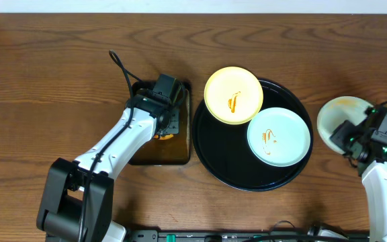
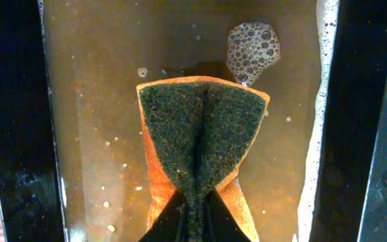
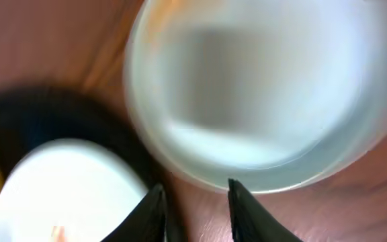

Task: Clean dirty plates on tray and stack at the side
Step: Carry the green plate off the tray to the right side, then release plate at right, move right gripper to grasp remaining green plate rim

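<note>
Waiting on the tray (image 1: 230,151) at frame centre are two smeared plates, a yellow plate (image 1: 234,81) at its upper left and a mint-blue plate (image 1: 287,124) at its right, so most of the cleaning looks undone. A third plate (image 1: 334,117) sits off the tray on the table (image 1: 46,67) at the right edge, seemingly the start of the stack. The right gripper (image 3: 193,195) hovers at that plate's rim, fingers apart; the blurred view shows nothing held. Left of the tray, the left gripper (image 2: 193,208) reaches down into a pan (image 2: 19,134) of soapy brown water, clamped on a sponge (image 2: 203,128).
</note>
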